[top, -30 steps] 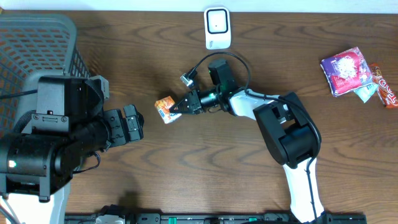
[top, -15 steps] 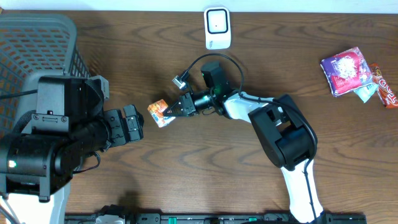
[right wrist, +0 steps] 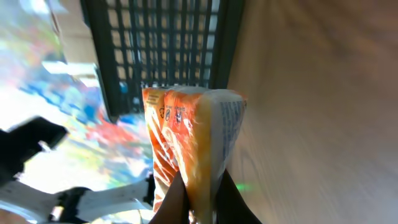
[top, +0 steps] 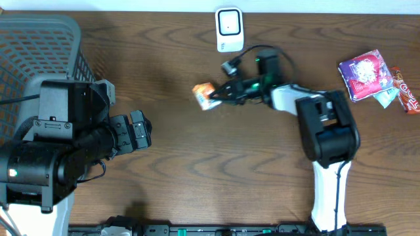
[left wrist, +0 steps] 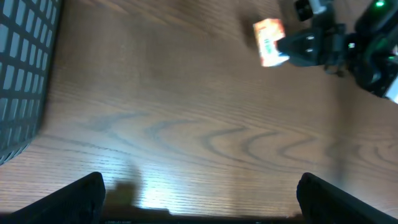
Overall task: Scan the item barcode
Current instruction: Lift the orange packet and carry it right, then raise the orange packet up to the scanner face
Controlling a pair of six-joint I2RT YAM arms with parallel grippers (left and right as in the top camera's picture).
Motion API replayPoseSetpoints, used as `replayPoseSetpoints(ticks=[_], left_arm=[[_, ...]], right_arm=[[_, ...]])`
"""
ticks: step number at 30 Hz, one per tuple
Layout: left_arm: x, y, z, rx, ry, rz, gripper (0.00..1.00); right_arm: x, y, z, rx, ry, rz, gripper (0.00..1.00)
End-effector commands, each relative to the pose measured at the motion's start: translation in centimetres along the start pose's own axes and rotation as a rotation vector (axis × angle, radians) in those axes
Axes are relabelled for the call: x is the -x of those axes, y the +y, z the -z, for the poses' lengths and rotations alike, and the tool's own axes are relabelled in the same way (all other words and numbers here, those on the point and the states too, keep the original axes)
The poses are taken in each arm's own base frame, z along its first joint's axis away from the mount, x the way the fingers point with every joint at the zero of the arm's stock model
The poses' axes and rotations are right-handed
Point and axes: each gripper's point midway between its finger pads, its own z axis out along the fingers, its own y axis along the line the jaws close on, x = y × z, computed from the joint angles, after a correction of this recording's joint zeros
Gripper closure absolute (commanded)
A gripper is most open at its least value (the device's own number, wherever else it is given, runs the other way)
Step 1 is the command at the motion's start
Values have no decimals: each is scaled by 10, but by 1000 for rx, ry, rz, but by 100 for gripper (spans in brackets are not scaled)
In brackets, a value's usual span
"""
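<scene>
I saw the right tool (top: 220, 96) clenched on a small orange plastic packet (top: 204, 95); the left tool (top: 140, 131) stood fully released, holding nothing.

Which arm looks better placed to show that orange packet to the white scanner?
Right. The right gripper is shut on the orange packet, near the white scanner; the left gripper sits open, empty, farther away.

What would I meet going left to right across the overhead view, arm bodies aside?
Grey plastic mesh basket → open left gripper → small orange packet, pinched by the shut right gripper → white barcode scanner → purple snack bag → red wrapper at the right edge.
</scene>
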Motion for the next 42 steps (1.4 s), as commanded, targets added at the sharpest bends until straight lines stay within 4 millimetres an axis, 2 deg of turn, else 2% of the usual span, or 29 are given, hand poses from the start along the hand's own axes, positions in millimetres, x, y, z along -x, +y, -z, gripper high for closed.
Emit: replayPoseSetpoints(ticks=[1,11,17,21,30,34,36,38,42], left_arm=[[-1,-1,0,-7,7,-13,2],[-1,-1,0,-7,7,-13,2],[-1,-1,0,-7,7,-13,2],[-1,-1,0,-7,7,-13,2],[-1,-1,0,-7,7,-13,2],[-1,-1,0,-7,7,-13,2],[-1,-1,0,-7,7,-13,2],[-1,-1,0,-7,7,-13,2],[-1,-1,0,-7,7,-13,2]], right_arm=[[5,2,35,34,-37,-29,99],[26,-3,116,20,-213,-57,99],[30,-5,147,13,-282,-58,99],[31,-5,149,12,-287,-58,99],[30,-5,139,14,-268,-81,99],[34,-3,140,11,-282,-146,99],[44,7,143,-17,-320,-116,99],[56,27,146,-44,-366,-55,99],[82,82,148,-109,-495,126,98]])
